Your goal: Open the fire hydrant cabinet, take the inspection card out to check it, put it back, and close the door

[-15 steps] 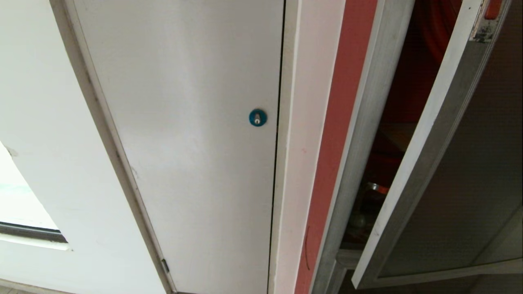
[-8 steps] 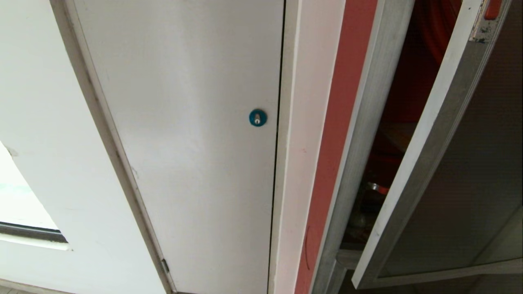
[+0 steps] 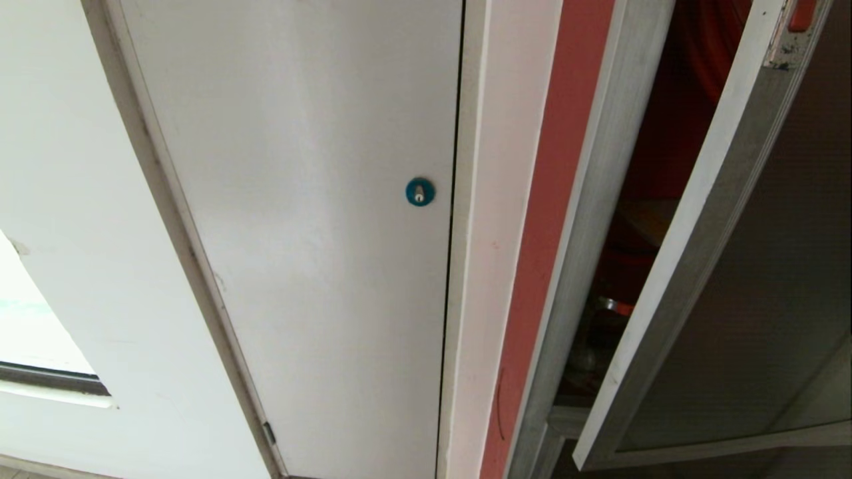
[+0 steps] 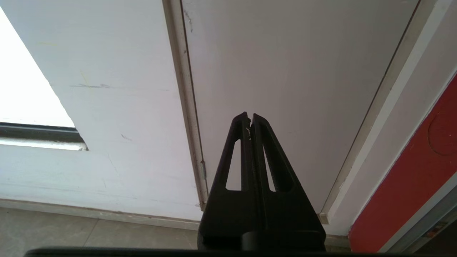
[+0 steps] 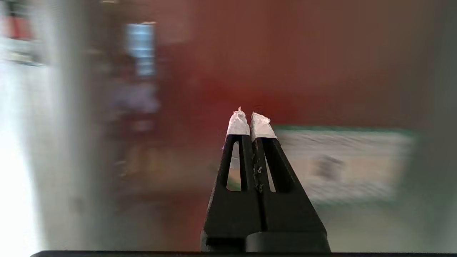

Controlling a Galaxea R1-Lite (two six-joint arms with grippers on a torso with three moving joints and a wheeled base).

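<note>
The fire hydrant cabinet (image 3: 586, 199) stands at the right of the head view, its silver frame next to a red wall strip. Its door (image 3: 765, 299), dark glass in a silver frame, hangs swung open toward me, with a red latch (image 3: 802, 13) at the top. A dim red interior (image 3: 672, 120) shows in the gap. My right gripper (image 5: 250, 114) is shut and empty, its tips wrapped in white tape, in front of a blurred red surface. A blurred pale rectangle (image 5: 342, 164) beyond it looks like the inspection card. My left gripper (image 4: 250, 116) is shut, parked low.
A white panel door (image 3: 299, 199) with a blue round lock (image 3: 420, 191) fills the middle of the head view. A window opening (image 3: 33, 332) lies at the far left. Grey floor tiles (image 4: 89, 232) meet the wall below the left gripper.
The open door's upper edge has shifted very slightly. Nothing else in the head view has moved, and neither arm shows there.
</note>
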